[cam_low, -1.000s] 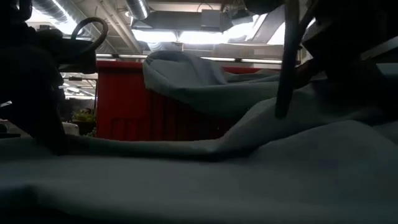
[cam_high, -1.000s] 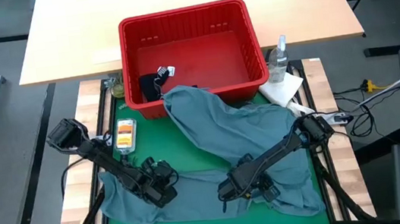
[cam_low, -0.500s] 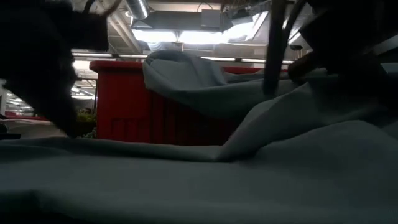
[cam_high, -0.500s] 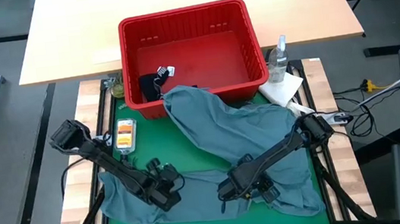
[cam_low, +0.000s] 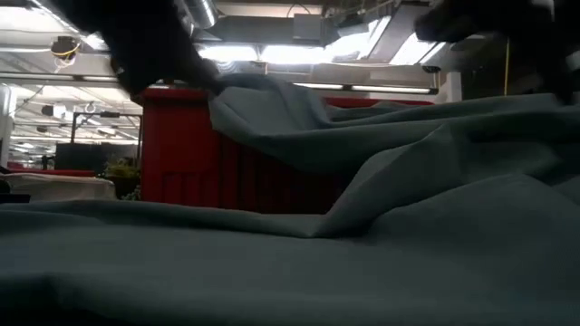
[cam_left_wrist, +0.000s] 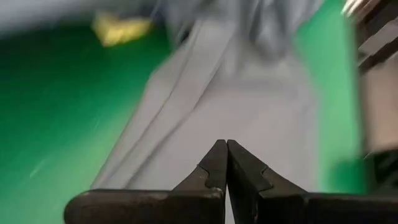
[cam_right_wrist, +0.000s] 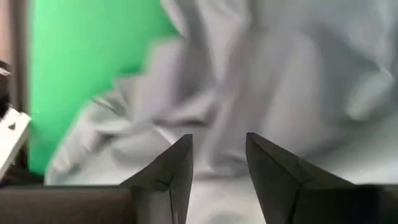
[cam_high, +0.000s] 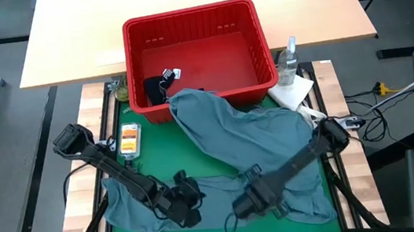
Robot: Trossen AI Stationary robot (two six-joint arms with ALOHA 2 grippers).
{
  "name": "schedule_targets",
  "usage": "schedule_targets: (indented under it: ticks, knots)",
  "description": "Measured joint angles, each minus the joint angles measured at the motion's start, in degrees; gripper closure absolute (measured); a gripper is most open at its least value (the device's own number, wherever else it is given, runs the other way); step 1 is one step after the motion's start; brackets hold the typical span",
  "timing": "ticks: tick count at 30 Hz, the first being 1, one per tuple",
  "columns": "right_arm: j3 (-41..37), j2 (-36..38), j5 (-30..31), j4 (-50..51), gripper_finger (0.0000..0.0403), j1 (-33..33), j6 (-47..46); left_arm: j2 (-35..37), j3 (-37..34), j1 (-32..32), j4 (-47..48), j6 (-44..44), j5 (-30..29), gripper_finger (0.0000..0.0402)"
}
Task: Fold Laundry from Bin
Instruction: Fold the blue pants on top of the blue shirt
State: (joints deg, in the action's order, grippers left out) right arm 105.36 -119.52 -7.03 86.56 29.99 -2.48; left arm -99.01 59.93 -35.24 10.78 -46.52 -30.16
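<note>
High view: large grey-blue garment [cam_high: 234,140] draped from front rim of red bin [cam_high: 198,55] across green mat [cam_high: 160,149] to table's near edge; dark navy garment [cam_high: 158,89] inside bin. Left gripper [cam_high: 188,204] and right gripper [cam_high: 251,202] high over near hem.

Left wrist view: fingers [cam_left_wrist: 217,165] pressed together, nothing between, above cloth.

Right wrist view: fingers [cam_right_wrist: 177,163] apart, empty, grey fabric beyond.

Low view: grippers above fabric folds against bin wall.
</note>
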Motion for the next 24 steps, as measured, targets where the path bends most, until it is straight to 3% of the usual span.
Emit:
schedule_targets:
  ticks: [5, 13, 17, 24]
  knots:
    - [0.0, -0.2, 1.2, -8.5, 0.0253, 4.8, -2.9, -4.3, 0.1, 1.3, -18.6, 8.8, -0.2, 0.0402]
    - [0.0, -0.5, 12.5, -18.0, 0.0253, 9.6, -10.5, -15.2, 0.1, 5.2, -40.9, 14.2, 5.3, 0.0402]
    - [0.0, -1.6, 13.6, -19.7, 0.0253, 9.8, -12.5, -19.1, 0.1, 7.2, -44.7, 13.8, 8.8, 0.0402]
    - [-0.1, -6.5, 11.0, -19.7, 0.0253, 9.7, -12.2, -20.8, 0.1, 10.6, -44.6, 13.7, 8.7, 0.0402]
